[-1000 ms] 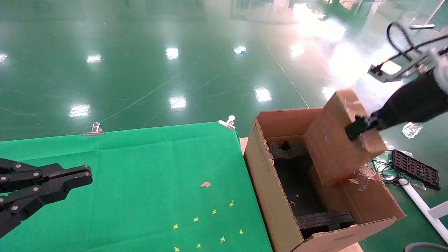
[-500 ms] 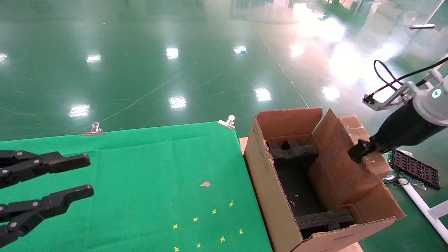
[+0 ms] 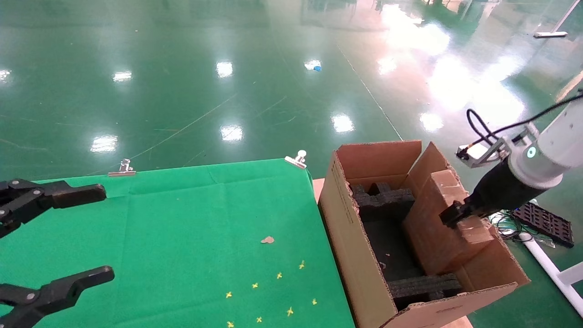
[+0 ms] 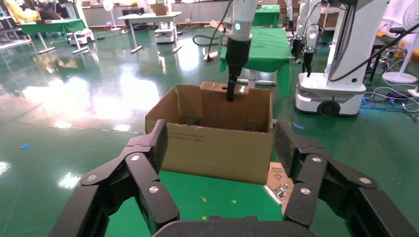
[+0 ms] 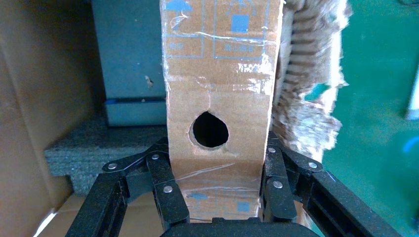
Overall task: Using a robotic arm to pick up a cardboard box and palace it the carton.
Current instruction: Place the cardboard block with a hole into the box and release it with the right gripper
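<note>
The right gripper (image 5: pixel 217 197) clamps the cardboard box (image 5: pixel 222 98) between its jaws by the narrow taped edge; it looks light, stiff, slightly slick. The left gripper (image 3: pixel 54 237) gapes wide.

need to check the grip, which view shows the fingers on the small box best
The right wrist view: both fingers of the right gripper clamp the sides of the cardboard box. The head view shows the box leaning inside the carton, fingers mostly hidden. The left wrist view shows it only from afar.
</note>
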Controlling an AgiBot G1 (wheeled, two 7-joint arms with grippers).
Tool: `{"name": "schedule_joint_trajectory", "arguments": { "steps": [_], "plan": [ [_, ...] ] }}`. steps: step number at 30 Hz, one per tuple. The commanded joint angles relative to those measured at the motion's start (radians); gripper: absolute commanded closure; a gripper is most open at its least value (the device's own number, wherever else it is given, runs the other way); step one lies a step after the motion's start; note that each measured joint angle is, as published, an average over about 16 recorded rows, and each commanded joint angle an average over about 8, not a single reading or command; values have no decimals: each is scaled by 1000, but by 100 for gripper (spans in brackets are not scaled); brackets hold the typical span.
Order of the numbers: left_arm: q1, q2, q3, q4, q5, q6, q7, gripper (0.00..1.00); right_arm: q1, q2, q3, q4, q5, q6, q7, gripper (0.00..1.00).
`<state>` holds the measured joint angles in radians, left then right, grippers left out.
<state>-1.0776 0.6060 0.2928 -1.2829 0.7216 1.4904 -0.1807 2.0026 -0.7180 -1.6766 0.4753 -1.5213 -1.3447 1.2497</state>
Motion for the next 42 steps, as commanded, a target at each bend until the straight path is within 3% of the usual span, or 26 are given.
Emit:
{"name": "schedule_joint_trajectory", "arguments": {
  "steps": [1,13,14,20,21,22,42],
  "plan": [
    [0,0,0,0,0,0,0,0,-32,1,6,-22,17,27,-17,100],
    [0,0,1,0,-1,0,0,0,-171,-50,12,-133,43,148,-89,97],
    [0,0,1,0,-1,0,0,0,-178,-53,15,-140,47,151,-96,88],
    [0,-1,1,0,-1,-1,1,0,-189,-69,28,-181,72,142,-144,13],
    [0,-1,1,0,-1,-1,1,0,-188,-73,29,-189,74,139,-149,4],
    [0,-1,1,0,-1,-1,1,0,-187,-77,29,-197,74,135,-154,0],
    [-1,-1,2,0,-2,-1,1,0,-130,-148,15,-323,46,112,-195,0]
  ]
}}
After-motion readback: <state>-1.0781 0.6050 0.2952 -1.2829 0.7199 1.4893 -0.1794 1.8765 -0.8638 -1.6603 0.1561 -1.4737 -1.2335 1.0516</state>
